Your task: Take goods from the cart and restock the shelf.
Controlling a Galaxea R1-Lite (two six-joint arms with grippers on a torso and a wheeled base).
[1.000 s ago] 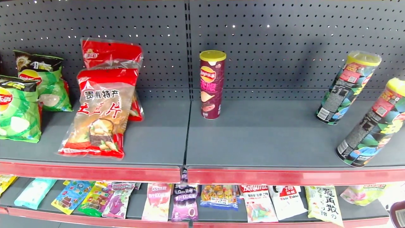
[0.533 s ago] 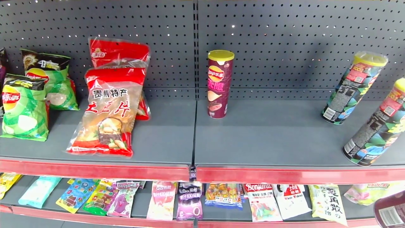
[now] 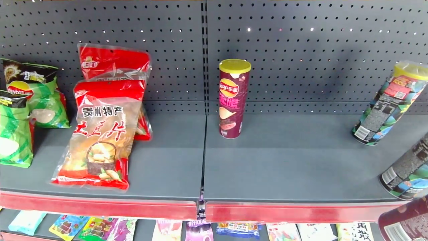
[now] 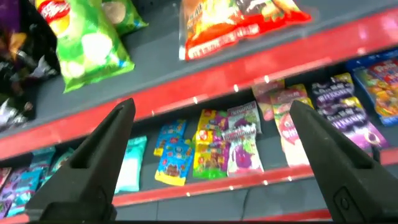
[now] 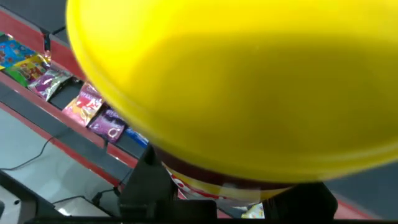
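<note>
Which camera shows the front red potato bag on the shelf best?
Head view: the front red bag shows whole, label facing the camera, before a second red bag on the upper shelf. The left wrist view cuts it off, catching its bottom end past the shelf's red edge.

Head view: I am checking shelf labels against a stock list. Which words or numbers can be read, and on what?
"贵州特产": front red potato-chip bag, upper line.
"土豆片": same bag, large characters below.
Purple chip can: round brand logo; characters below it unclear.
Green chip bags: logos partly cut off.
Tilted cans: fine print too small.
Dark-red can: barcode print too small.
Lower-shelf packets: cut off, unreadable.
</note>
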